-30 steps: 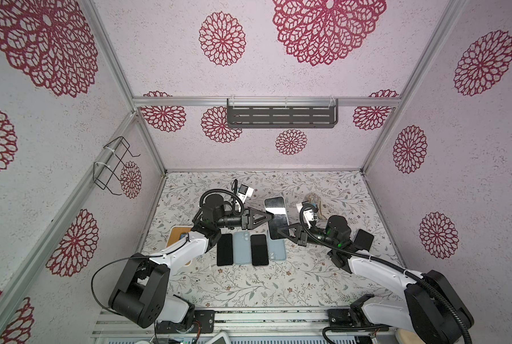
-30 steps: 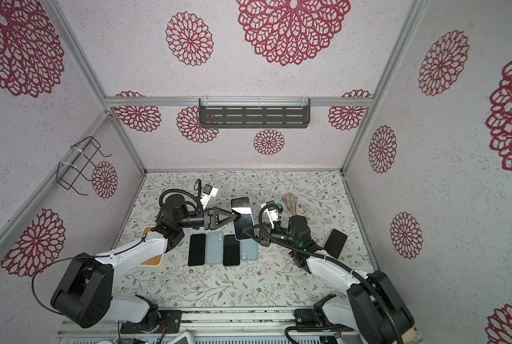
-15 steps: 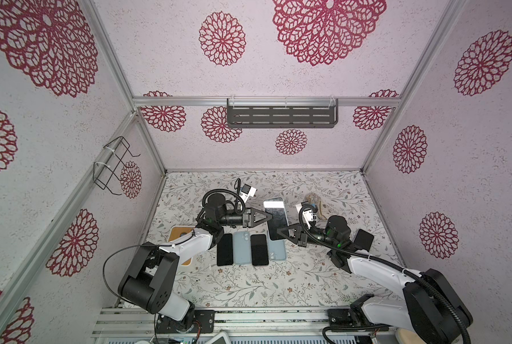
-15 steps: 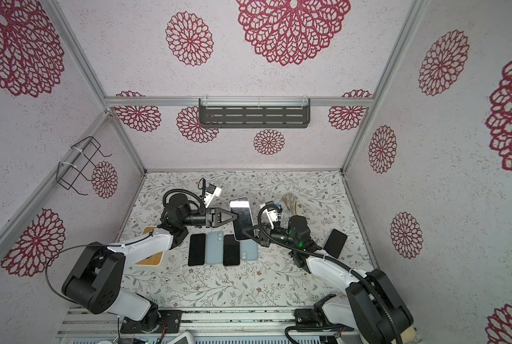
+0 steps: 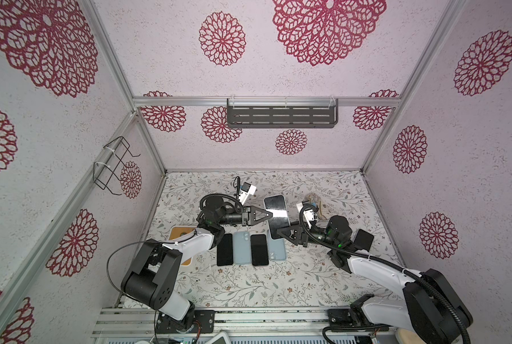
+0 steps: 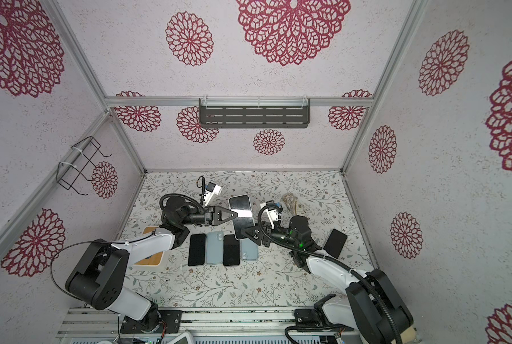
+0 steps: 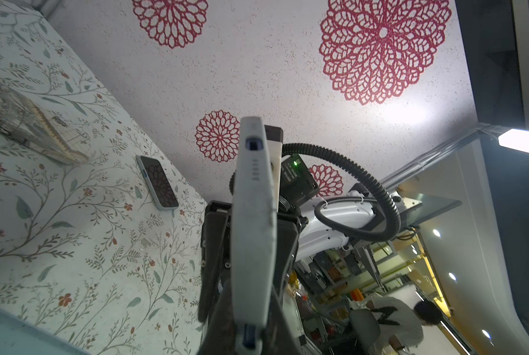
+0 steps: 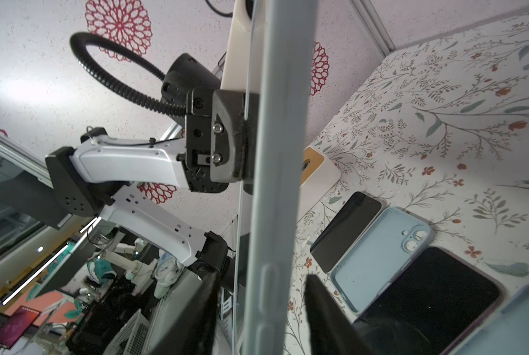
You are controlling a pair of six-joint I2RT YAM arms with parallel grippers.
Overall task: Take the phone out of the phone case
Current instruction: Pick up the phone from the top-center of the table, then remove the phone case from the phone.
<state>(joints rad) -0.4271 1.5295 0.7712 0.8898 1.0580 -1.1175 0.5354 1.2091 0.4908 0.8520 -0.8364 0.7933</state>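
While the phone (image 5: 275, 213), in its pale case (image 7: 252, 230), is being held up above the surface (image 5: 278, 286) at the centre of both top views, the left hand (image 5: 267, 214) is pinching its left edge. The right hand (image 5: 279, 233) is sitting at its lower end, fingers (image 8: 327, 319) spread either side of the case. Below, two dark phones (image 5: 225, 249) and two blue cases (image 5: 242, 247) are lying in a row, and a lone phone (image 5: 363, 239) is lying further right.
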